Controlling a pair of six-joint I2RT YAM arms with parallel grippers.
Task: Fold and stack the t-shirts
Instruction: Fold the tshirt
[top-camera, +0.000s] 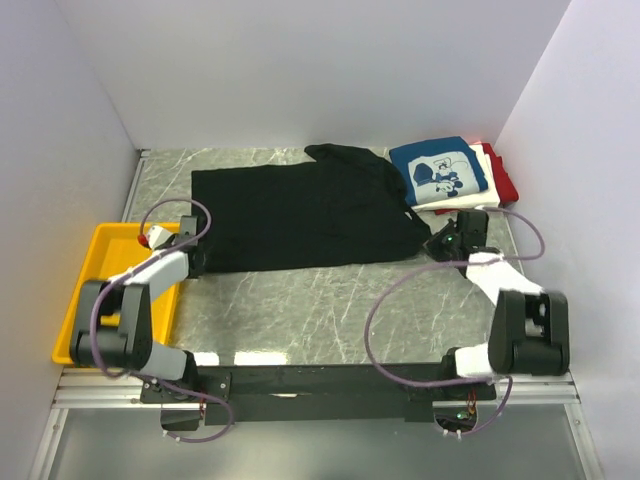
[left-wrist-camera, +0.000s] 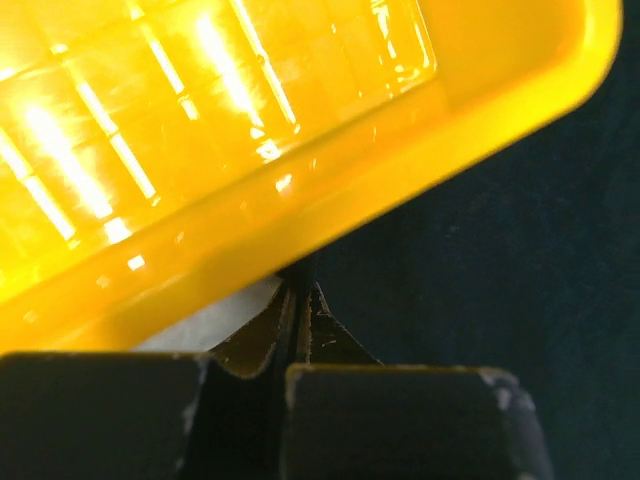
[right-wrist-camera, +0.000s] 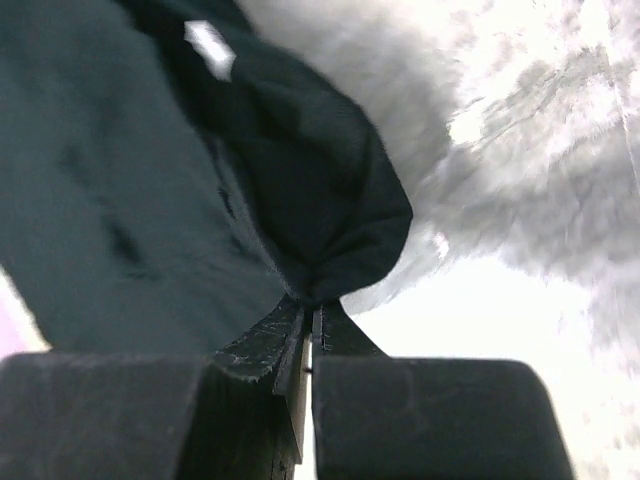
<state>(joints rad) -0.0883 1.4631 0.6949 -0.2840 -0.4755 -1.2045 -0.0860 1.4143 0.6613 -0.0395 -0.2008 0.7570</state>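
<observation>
Left gripper (left-wrist-camera: 298, 292), right gripper (right-wrist-camera: 310, 306) pinch black t-shirt (top-camera: 300, 215) beside yellow tray (top-camera: 76, 300).

The big shirt (top-camera: 300, 215) lies flat on the table (top-camera: 300, 310). The pile of folded shirts (top-camera: 450, 175) sits at its 2 o'clock, the tray (top-camera: 80, 270) at its 8 o'clock.

The overhead view is bright, even and sharp, with soft shadows, though the black t-shirt (top-camera: 300, 215) shows little detail. At the left wrist, white glare streaks the yellow tray (left-wrist-camera: 250, 150) in the upper left; at the right wrist, the bench (right-wrist-camera: 560, 150) burns out white beside blurred cloth.
</observation>
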